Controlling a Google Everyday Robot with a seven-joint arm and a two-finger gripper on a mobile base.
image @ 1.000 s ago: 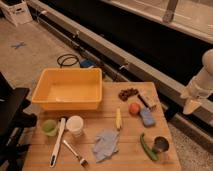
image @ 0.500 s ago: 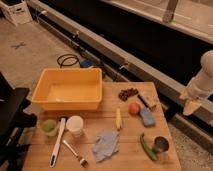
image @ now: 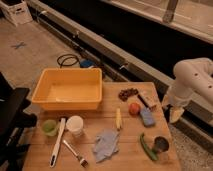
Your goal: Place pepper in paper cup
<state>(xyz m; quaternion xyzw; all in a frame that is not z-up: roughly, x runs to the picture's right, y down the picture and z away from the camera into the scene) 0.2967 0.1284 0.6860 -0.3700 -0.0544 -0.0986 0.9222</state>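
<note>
The pepper (image: 146,146), long, slim and dark green, lies on the wooden table near its front right corner, next to a dark metal cup (image: 160,144). The white paper cup (image: 75,125) stands upright at the front left, just in front of the yellow bin. My gripper (image: 173,114) hangs from the white arm beyond the table's right edge, pointing down, open and holding nothing. It is well to the right of the pepper and further back, far from the paper cup.
A yellow bin (image: 67,89) fills the table's back left. A green cup (image: 49,127), white utensil (image: 57,142), fork (image: 75,152), blue cloth (image: 106,144), corn piece (image: 118,119), red fruit (image: 134,108), blue sponge (image: 147,116) and dark grapes (image: 127,93) lie around the table.
</note>
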